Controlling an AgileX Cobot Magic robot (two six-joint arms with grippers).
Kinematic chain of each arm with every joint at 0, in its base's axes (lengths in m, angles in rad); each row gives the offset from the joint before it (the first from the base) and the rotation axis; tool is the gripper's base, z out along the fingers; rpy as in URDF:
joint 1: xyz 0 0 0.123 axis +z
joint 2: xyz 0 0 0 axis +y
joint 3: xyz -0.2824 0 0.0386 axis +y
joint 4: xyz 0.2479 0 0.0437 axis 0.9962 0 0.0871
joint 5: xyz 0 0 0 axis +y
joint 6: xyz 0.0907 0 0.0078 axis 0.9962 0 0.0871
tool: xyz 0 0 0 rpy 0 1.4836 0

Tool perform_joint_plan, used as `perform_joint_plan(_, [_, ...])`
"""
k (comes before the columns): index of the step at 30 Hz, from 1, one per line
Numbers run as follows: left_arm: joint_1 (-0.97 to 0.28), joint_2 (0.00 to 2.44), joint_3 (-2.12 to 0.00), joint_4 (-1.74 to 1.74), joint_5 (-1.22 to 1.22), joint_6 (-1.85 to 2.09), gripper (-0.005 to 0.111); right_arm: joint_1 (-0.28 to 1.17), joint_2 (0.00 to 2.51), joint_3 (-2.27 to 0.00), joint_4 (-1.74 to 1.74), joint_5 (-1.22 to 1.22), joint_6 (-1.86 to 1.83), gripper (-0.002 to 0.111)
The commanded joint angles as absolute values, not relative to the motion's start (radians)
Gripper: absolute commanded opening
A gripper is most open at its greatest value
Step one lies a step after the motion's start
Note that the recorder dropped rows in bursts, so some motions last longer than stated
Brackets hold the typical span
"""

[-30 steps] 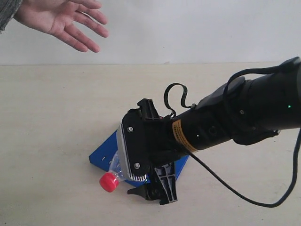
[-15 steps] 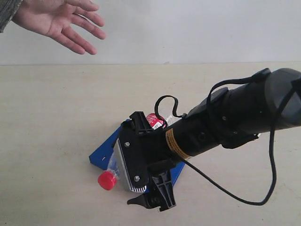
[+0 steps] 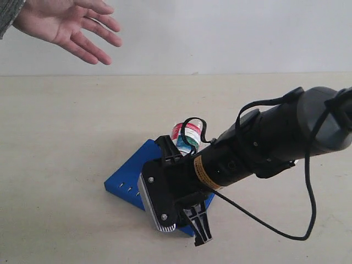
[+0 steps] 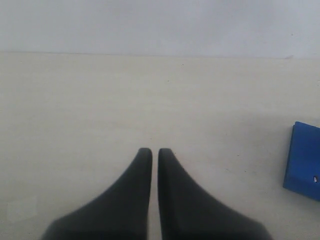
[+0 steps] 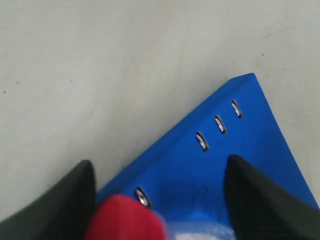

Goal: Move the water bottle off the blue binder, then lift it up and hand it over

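Left pincer (image 4: 150, 151): bare table (image 4: 150, 90) ahead, fingers shut, only a blue binder (image 4: 303, 162) corner off to one side. Right pincer (image 5: 159, 162): binder flat underneath, water bottle (image 5: 125, 220) cap between my fingers, close against one, gap to the other. My right arm (image 3: 264, 146) hangs over most of the binder. Person's hand (image 3: 66, 25) is raised well clear, with open table between.

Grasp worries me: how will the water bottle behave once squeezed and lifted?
Lying round on the flat blue binder, the water bottle may roll if nudged. Its clear plastic probably dents or slips under the right gripper.
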State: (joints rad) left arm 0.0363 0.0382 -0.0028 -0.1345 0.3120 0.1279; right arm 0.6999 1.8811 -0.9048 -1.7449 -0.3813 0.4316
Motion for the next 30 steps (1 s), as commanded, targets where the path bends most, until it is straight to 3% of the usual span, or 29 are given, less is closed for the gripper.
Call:
perform_joint_plan(1, [0.036, 0.045, 0.000, -0.133, 0.303, 0.133, 0.004, 0.698, 1.885, -0.900, -1.744, -0.376, 0.435, 0.031])
perform_joint_plan(17, [0.036, 0.045, 0.000, -0.133, 0.303, 0.133, 0.004, 0.698, 1.884, -0.900, -1.621, -0.380, 0.297, 0.034])
perform_joint_plan(23, [0.036, 0.045, 0.000, -0.133, 0.303, 0.133, 0.004, 0.711, 1.841, -0.900, -1.536, -0.416, 0.300, 0.069])
perform_joint_plan(30, [0.036, 0.045, 0.000, -0.133, 0.303, 0.133, 0.004, 0.732, 1.646, -0.876, -1.541, -0.284, 0.507, 0.069])
